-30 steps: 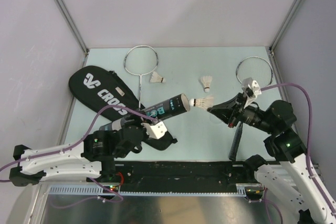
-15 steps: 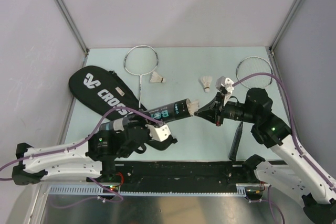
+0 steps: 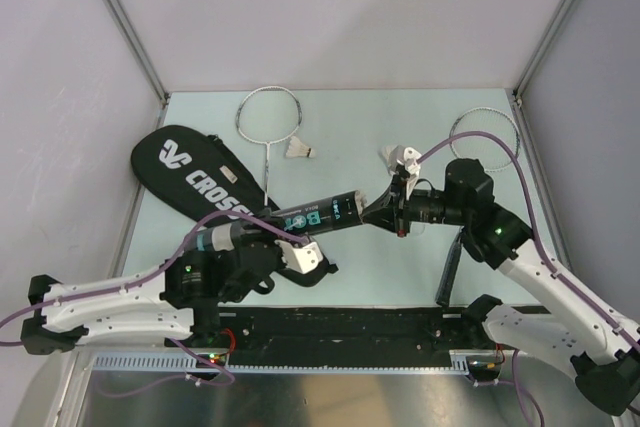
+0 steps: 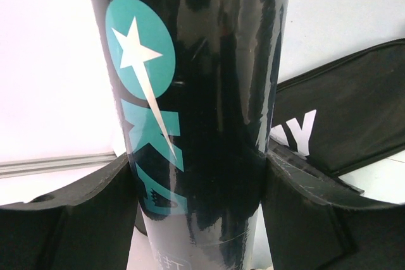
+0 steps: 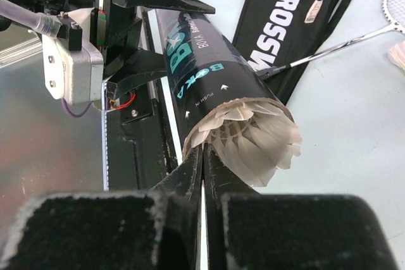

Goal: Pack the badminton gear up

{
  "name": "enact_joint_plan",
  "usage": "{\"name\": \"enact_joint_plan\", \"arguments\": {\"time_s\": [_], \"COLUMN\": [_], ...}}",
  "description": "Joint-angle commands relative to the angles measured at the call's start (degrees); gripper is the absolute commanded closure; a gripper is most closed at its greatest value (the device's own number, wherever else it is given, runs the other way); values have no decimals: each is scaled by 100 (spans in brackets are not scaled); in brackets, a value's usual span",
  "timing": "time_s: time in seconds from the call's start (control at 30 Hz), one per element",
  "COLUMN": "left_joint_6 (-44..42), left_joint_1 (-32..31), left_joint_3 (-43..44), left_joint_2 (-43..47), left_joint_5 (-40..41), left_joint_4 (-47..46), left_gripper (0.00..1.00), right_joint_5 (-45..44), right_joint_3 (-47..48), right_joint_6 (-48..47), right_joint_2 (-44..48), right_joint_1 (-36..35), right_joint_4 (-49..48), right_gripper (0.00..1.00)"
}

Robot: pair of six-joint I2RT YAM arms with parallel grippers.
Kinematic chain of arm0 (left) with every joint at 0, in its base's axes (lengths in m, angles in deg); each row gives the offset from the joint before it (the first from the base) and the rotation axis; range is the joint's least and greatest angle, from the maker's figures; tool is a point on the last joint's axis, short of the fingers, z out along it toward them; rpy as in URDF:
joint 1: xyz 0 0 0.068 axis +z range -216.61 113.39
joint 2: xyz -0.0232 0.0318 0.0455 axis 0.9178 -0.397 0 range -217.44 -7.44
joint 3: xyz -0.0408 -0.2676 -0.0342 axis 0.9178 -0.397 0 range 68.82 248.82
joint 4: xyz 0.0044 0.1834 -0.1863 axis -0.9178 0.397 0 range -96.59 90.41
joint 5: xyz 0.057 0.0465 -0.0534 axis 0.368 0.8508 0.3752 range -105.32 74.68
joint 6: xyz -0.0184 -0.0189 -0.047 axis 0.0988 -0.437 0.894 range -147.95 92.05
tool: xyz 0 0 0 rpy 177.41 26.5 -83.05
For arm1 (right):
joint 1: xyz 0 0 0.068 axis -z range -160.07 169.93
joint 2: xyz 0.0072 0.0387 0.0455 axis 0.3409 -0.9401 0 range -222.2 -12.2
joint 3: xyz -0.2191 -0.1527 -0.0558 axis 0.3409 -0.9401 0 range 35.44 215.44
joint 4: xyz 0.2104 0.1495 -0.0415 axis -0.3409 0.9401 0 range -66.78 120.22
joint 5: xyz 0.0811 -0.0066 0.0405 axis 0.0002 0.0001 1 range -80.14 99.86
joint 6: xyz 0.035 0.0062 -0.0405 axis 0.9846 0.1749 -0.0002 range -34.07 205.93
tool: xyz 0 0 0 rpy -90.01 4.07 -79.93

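A long black tube (image 3: 300, 219) with teal lettering is lifted off the table, and my left gripper (image 3: 288, 239) is shut on its middle. Both pads (image 4: 63, 219) press the tube (image 4: 202, 124). My right gripper (image 3: 370, 209) is at the tube's open right end, shut on the feather rim of a white shuttlecock (image 5: 259, 140). That shuttlecock sits half inside the tube mouth (image 5: 196, 80), with my right gripper (image 5: 204, 151) at its edge. Two loose shuttlecocks (image 3: 300, 150) (image 3: 388, 155) lie farther back. The black racket bag (image 3: 195, 182) lies at the left.
One silver racket (image 3: 268, 117) lies at the back left, its shaft over the bag's edge. A second racket (image 3: 485, 132) lies at the back right, its black handle (image 3: 450, 267) reaching toward the near edge. Grey walls close in the table.
My right gripper has moved left with the shuttlecock, from a gap off the tube's end to its mouth, and the shuttlecock now sits partly inside. The left gripper still holds the tube.
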Motion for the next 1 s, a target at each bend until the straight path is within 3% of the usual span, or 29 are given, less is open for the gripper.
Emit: {"name": "enact_joint_plan", "arguments": {"time_s": [0.0,0.27,0.53,0.63,0.8,0.97], "left_joint_6": [-335,-444,-453,-431,-315,-202], "left_joint_1": [-26,-25,7,37,67,76], "left_joint_3": [-1,-102,-195,-242,-315,-321], "left_joint_2": [102,142,269,275,182,137], "left_joint_5": [77,202,283,269,301,204], "left_joint_4": [-580,-764,-872,-884,-941,-970], "left_gripper": [42,42,42,42,42,42], "right_joint_5": [207,381,-135,203,1025,1703], "right_joint_3": [239,237,239,239,239,266], "right_joint_6": [-118,-114,130,285,717,1420], "right_joint_2": [-169,-355,106,291,375,-165], "right_joint_1": [-113,-232,-57,242,1195,2259], "right_joint_4": [-497,-575,-89,25,-124,-1045], "right_gripper": [100,97,46,35,29,29]}}
